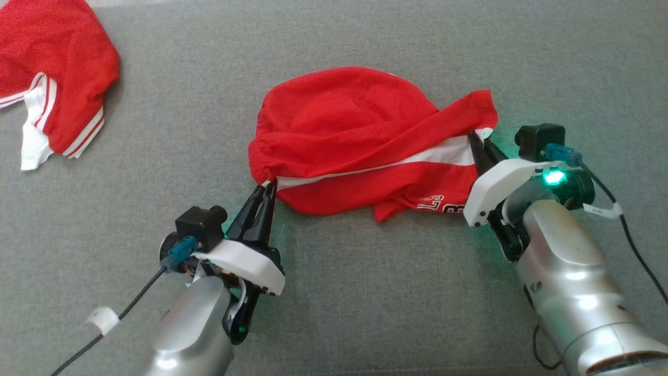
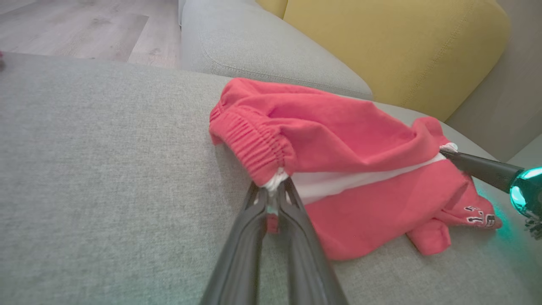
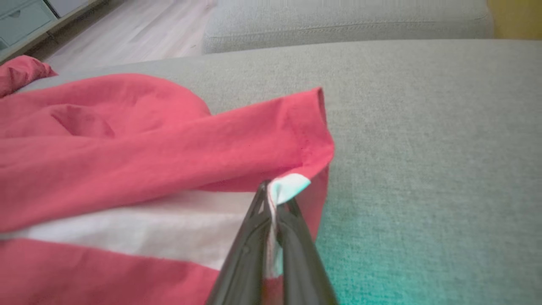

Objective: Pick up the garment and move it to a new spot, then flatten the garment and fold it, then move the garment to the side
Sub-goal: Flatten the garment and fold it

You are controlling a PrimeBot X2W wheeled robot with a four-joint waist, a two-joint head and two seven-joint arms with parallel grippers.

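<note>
The garment [image 1: 360, 130] is a pair of red shorts with a white side stripe, lying crumpled on the grey sofa seat [image 1: 334, 313]. My left gripper [image 1: 267, 186] is shut on its elastic waistband corner at the left end, seen close up as the left gripper [image 2: 277, 188] pinching white and red cloth. My right gripper [image 1: 476, 137] is shut on the white-striped hem at the right end; in the right wrist view the right gripper [image 3: 273, 190] clamps that cloth. The white stripe [image 2: 360, 178] runs taut between the two grips. The right gripper's dark finger [image 2: 478, 166] also shows in the left wrist view.
A second red garment [image 1: 49, 78] with white trim lies at the far left of the seat. A yellow cushion [image 2: 394, 46] and a grey backrest cushion [image 2: 262, 46] stand behind. Wooden floor [image 3: 139, 29] lies beyond the sofa edge.
</note>
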